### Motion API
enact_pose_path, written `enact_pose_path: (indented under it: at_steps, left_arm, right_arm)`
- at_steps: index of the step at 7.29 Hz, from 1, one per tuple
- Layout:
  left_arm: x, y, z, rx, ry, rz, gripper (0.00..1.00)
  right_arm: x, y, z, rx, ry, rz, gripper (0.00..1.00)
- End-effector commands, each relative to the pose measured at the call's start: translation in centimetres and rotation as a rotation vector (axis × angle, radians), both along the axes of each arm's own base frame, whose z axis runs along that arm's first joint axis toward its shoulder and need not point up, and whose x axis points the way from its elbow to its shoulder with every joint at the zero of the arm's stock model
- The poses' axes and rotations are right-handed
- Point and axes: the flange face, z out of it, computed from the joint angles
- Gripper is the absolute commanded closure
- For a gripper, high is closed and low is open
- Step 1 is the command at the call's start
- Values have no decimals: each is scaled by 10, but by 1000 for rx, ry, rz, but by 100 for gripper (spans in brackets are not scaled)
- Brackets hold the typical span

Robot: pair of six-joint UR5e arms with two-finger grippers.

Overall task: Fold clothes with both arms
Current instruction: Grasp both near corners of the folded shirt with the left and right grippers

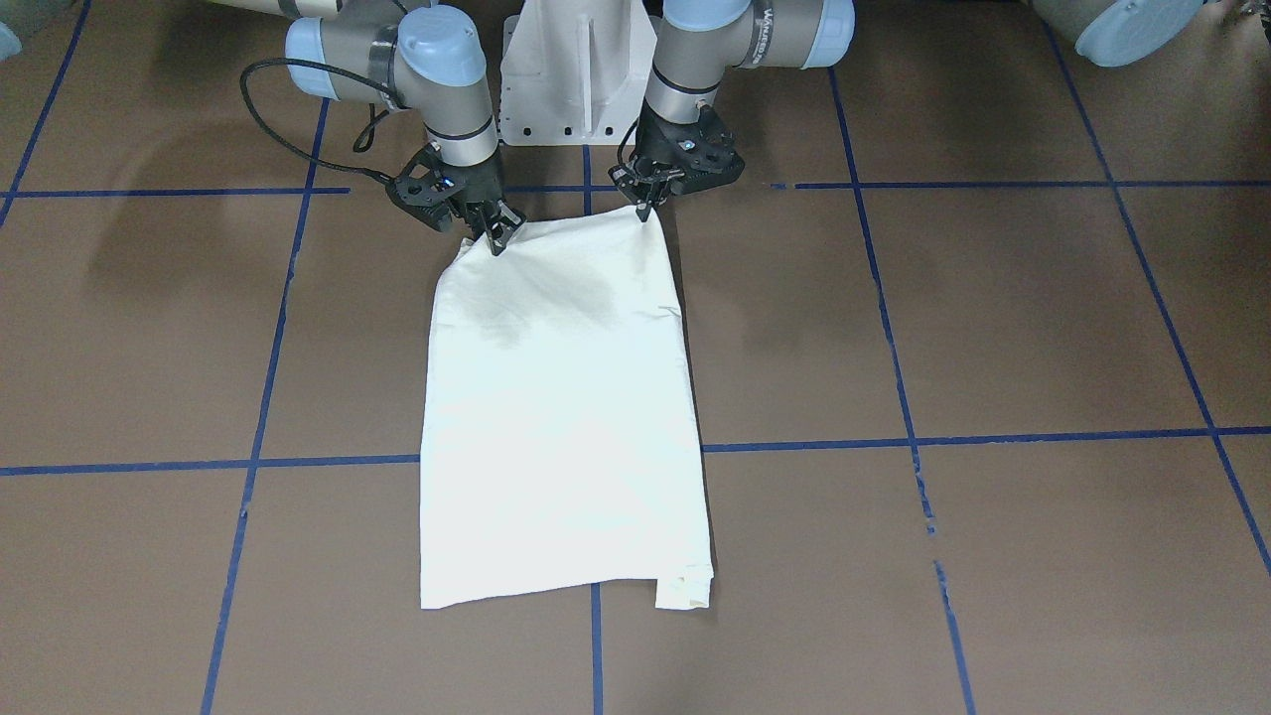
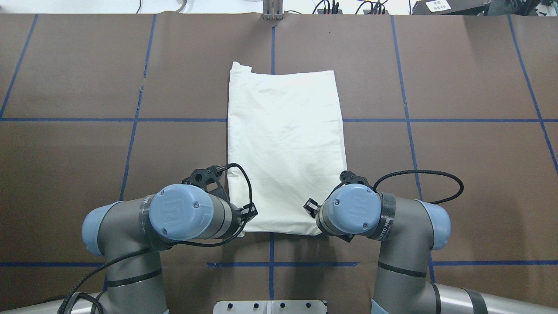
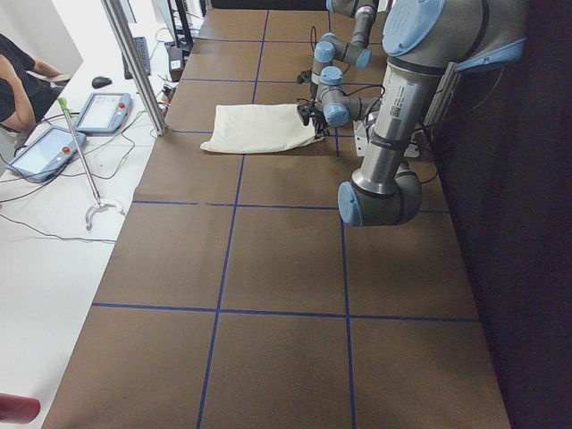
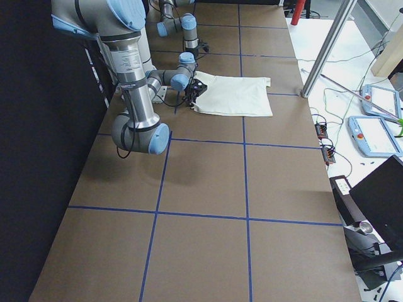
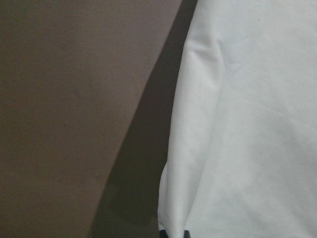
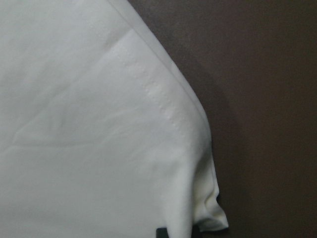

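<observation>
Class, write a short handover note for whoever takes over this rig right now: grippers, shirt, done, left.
Left gripper: shut on the T-shirt at one near corner.
Right gripper: closing on the other near corner.
T-shirt: plain side up on the table, a long narrow rectangle.
Done: sides folded in lengthwise.
Left: probably carry the near edge to the far edge, release.

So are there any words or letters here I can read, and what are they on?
"UR": blue cap on the left arm.
"UR": blue cap on the right arm.
Lettering on the right arm's black band: too blurred.
White label beyond the table: too small.
Shirt: no print showing.
</observation>
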Motion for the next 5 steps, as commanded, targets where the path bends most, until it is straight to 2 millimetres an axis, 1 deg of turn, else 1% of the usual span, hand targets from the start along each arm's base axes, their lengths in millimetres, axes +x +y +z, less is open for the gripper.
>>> enact_pose_path:
  at_steps: [1, 2, 3, 4, 5]
  left_arm:
    - [2, -1, 3, -2, -6, 0, 100]
    - [1, 0, -1, 0, 1, 0, 100]
    - [-3, 1, -8, 4, 16, 1, 100]
    - [-13, 4, -16, 9, 33, 1, 100]
    - [-30, 12, -33, 21, 71, 5, 100]
  right_arm:
    - [3, -13, -23, 7, -31, 18, 100]
    - [5, -19, -30, 10, -42, 28, 100]
    - [10, -19, -34, 14, -52, 31, 100]
    - [17, -15, -35, 21, -62, 37, 100]
    - [32, 2, -39, 24, -92, 14, 100]
